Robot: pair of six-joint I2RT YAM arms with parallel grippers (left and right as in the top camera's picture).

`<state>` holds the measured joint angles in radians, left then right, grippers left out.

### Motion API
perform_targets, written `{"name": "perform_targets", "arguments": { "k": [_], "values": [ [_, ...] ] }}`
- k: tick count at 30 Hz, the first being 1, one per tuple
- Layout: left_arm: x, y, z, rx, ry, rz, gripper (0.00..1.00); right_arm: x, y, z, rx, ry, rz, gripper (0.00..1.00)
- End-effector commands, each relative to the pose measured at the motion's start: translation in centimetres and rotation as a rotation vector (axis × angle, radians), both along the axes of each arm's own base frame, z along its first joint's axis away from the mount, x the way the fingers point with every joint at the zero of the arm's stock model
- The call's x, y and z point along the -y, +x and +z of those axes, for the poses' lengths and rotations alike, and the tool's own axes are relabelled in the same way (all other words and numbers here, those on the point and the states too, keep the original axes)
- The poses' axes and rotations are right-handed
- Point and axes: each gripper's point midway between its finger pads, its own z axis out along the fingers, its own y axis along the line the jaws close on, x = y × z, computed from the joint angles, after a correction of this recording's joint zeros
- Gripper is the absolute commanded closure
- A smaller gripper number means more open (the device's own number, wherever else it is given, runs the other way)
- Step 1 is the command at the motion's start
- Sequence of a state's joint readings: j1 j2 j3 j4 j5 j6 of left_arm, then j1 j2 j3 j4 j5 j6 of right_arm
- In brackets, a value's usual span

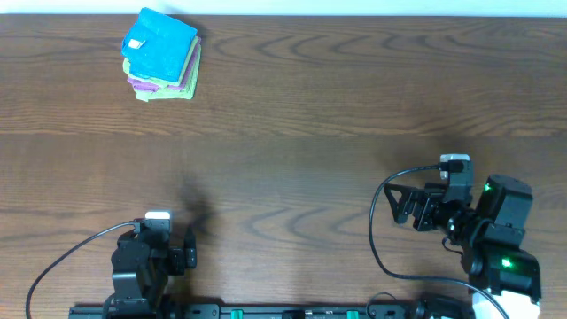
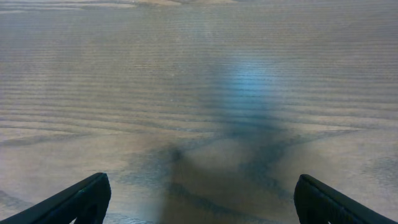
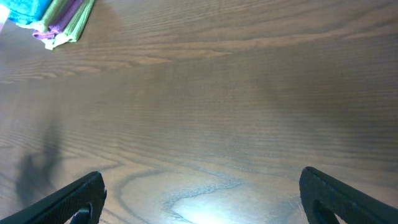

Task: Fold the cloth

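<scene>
The sky-blue cloth (image 1: 159,42) lies folded at the far left of the table, on top of a stack, with a small white tag showing on it. Its corner also shows at the top left of the right wrist view (image 3: 25,9). My left gripper (image 1: 165,236) is open and empty near the front edge, far from the cloth; its wrist view (image 2: 199,200) shows only bare wood between the fingers. My right gripper (image 1: 402,205) is open and empty at the front right, pointing left, with only wood between its fingers (image 3: 202,196).
Under the blue cloth lie a lime-green folded cloth (image 1: 182,84) and a purple folded cloth (image 1: 139,83); both show in the right wrist view (image 3: 73,18) (image 3: 51,32). The brown wooden table (image 1: 310,106) has its back edge just behind the stack.
</scene>
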<state>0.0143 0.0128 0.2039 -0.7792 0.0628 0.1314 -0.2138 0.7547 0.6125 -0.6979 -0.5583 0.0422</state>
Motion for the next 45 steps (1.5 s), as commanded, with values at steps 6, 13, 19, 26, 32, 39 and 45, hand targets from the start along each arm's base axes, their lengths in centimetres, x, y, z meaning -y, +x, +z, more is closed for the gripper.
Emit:
{"name": "perform_targets", "arguments": {
  "k": [6, 13, 19, 26, 32, 39, 45],
  "values": [
    [-0.1, -0.6, -1.5, -0.046, 0.020, -0.002, 0.05, 0.0, 0.0, 0.2, 0.001, 0.016, -0.004, 0.01],
    [-0.2, -0.6, -1.5, -0.046, 0.020, -0.001, 0.05, 0.0, 0.0, 0.2, 0.001, 0.016, -0.004, 0.01],
    [-0.2, -0.6, -1.5, -0.046, 0.020, -0.001, 0.04, 0.0, 0.0, 0.2, 0.001, 0.016, -0.004, 0.01],
    [-0.2, -0.6, -1.5, -0.046, 0.020, -0.001, 0.05, 0.0, 0.0, 0.2, 0.001, 0.016, -0.004, 0.01],
    [-0.2, -0.6, -1.5, -0.046, 0.020, -0.001, 0.04, 0.0, 0.0, 0.2, 0.001, 0.016, -0.004, 0.01],
    [-0.2, -0.6, -1.5, -0.046, 0.020, -0.001, 0.05, 2.8, 0.0, 0.4, 0.040, -0.136, -0.119, 0.01],
    [-0.2, -0.5, -1.5, -0.046, 0.020, -0.001, 0.05, 2.7, -1.2, 1.4, 0.077, -0.152, -0.128, 0.01]
  ]
}}
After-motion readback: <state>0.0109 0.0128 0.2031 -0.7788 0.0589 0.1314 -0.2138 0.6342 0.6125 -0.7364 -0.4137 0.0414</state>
